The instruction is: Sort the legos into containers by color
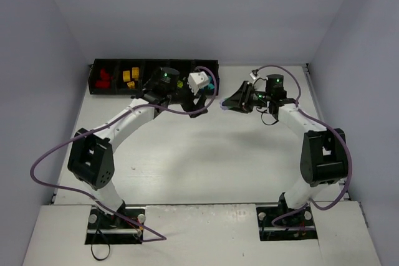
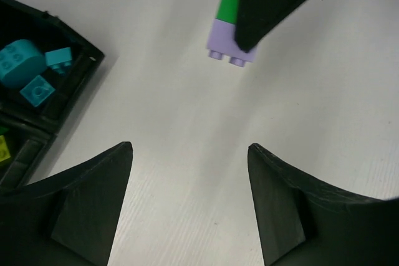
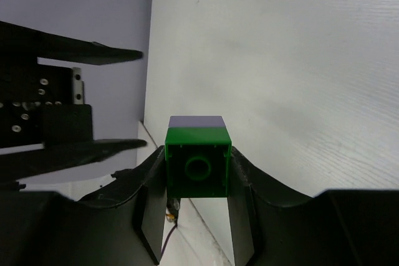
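1. Top view: left gripper [image 1: 211, 88] at right end of black tray [image 1: 156, 61]; right gripper [image 1: 225, 105] just beside it; red bricks [image 1: 103, 78] and yellow bricks [image 1: 131, 78] in separate compartments
2. Left wrist: jaws spread; cyan bricks [image 2: 28, 66] in end compartment
3. Right wrist: jaws pinching green-and-lilac brick [image 3: 198, 169], green end towards camera

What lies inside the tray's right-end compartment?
Three cyan bricks lie in that compartment. Its far part is cut off in the wrist view; from above the left gripper hides most of it.

Legos [image 1: 103, 78] in tray [image 1: 143, 62], probably against far wall [image 1: 187, 10]
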You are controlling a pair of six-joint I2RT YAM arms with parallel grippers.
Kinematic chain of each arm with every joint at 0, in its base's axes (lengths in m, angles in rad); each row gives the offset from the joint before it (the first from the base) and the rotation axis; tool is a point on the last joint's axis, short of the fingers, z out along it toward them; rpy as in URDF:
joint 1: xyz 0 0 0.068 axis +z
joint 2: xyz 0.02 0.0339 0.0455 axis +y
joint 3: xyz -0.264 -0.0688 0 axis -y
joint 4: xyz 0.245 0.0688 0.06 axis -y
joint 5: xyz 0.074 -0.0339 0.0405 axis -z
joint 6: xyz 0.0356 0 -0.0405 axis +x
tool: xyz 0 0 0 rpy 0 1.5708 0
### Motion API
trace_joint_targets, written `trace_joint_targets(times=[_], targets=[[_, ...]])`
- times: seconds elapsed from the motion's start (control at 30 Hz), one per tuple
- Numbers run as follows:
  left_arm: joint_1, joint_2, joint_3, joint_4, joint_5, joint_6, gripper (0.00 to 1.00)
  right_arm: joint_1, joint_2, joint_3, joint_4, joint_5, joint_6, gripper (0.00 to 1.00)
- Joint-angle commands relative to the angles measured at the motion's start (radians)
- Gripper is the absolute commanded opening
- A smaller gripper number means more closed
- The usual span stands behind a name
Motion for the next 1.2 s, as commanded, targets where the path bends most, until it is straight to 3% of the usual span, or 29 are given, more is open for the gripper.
trace_joint_targets(times=[0.0, 0.47, 1.17], targets=[[-0.035, -0.056, -0.031, 0.081, 0.03, 0.068, 0.68, 0.018, -0.01, 0.074, 0.095, -0.107, 0.015, 0.0], [-0.062, -0.044, -0.06, 0.328, 0.044, -0.046, 0.68, 0.081, -0.001, 0.097, 0.106, -0.146, 0.013, 0.0], [-0.082, -0.05, -0.086, 0.354, 0.113, -0.077, 0.67, 0.117, -0.003, 0.092, 0.111, -0.134, 0.018, 0.0]])
